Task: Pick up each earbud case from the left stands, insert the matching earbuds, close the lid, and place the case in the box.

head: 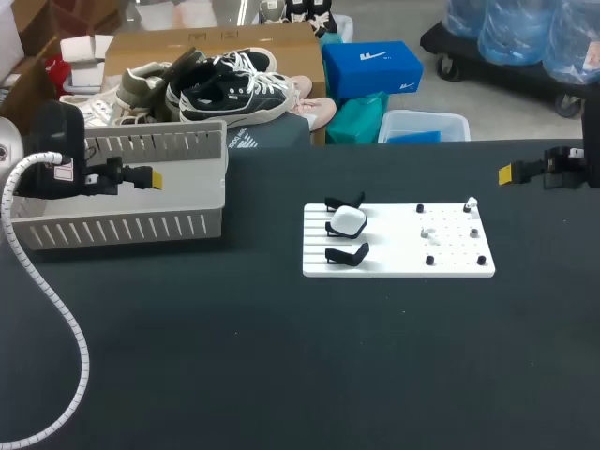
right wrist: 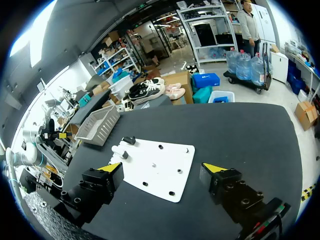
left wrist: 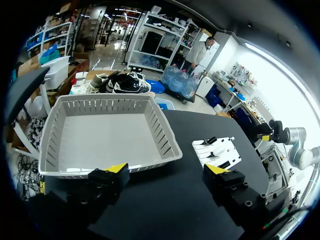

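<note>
Case: white earbud case point(head: 349, 221) sits on the middle stand, at the left end of the board point(head: 398, 264).
Left gripper point(left wrist: 166, 168): wide open, empty, by the box point(head: 122, 228); the case lies to the right of the box.
Right gripper point(right wrist: 161, 167): wide open, empty.
Nearer arm: probably about equal.

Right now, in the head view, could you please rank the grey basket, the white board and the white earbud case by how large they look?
1. grey basket, largest
2. white board
3. white earbud case, by far the smallest

The basket sits slightly farther back than the board, so nearness does not explain its lead.
</note>
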Controlling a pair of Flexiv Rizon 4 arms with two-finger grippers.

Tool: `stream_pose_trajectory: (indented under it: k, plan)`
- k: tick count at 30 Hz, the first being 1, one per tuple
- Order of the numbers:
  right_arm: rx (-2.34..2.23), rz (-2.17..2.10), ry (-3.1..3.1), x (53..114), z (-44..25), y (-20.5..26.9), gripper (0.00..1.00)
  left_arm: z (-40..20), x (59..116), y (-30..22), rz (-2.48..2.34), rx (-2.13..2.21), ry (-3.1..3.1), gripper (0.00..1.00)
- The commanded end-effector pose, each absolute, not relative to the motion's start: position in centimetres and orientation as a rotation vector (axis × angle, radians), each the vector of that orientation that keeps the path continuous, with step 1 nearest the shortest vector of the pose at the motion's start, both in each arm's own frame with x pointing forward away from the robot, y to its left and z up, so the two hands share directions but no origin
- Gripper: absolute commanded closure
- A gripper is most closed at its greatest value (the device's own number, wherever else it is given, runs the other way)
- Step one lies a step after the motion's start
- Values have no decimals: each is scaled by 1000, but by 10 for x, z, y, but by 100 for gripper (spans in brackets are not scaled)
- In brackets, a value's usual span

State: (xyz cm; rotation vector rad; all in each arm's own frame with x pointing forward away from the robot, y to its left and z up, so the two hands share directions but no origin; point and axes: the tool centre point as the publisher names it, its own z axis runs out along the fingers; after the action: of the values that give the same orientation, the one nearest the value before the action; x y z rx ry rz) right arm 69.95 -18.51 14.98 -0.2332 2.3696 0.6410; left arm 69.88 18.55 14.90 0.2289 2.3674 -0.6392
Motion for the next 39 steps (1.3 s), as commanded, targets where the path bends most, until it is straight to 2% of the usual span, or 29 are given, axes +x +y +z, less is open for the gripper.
stream_pose_trajectory:
  k: [1,24,32,39]
  plan:
    - [-232,638,2371,700,150,-185,0,150,700,185,-634,229,2374,0]
    - [-232,638,2371,700,150,-185,0,150,700,185,-634,229,2374,0]
    - [-232,638,2371,700,150,-185,0,134,710,163,-684,498,2298,0]
    - [-232,638,2371,700,150,-185,0,137,719,114,-709,949,2131,0]
